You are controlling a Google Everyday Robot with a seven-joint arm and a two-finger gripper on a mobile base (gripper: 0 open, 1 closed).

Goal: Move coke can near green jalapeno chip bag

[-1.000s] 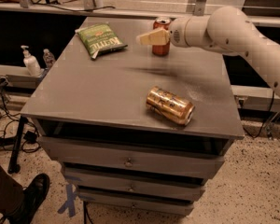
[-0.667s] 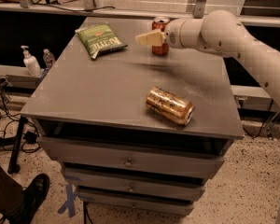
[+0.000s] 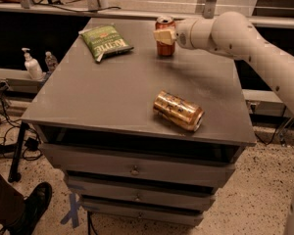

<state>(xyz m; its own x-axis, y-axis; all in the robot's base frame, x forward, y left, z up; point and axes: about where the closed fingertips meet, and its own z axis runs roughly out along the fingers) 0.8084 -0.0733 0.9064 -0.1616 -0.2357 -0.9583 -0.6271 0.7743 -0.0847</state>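
Coke can (image 3: 165, 48) upright at the back of the grey table (image 3: 88, 102), base at the tabletop or barely off it, hard to tell which. Still closing around its upper half, the gripper (image 3: 164, 34), one pale finger (image 3: 160, 35) laid across the red front just below the silver top. Reaching in from the right of the view, the white arm (image 3: 235, 33). Left of the can, apart from it and also near the back edge, the green jalapeno chip bag (image 3: 106, 40), lying flat with its white label up. Toward the front, well apart from both, a gold can (image 3: 179, 110) on its side. Below the tabletop, drawers (image 3: 134, 169) with small knobs. Left of the table, on a lower ledge, a pump bottle (image 3: 32, 65) and a small clear bottle (image 3: 51, 60) side by side. In the bottom left corner, a dark shoe (image 3: 32, 204) on speckled floor (image 3: 264, 195).
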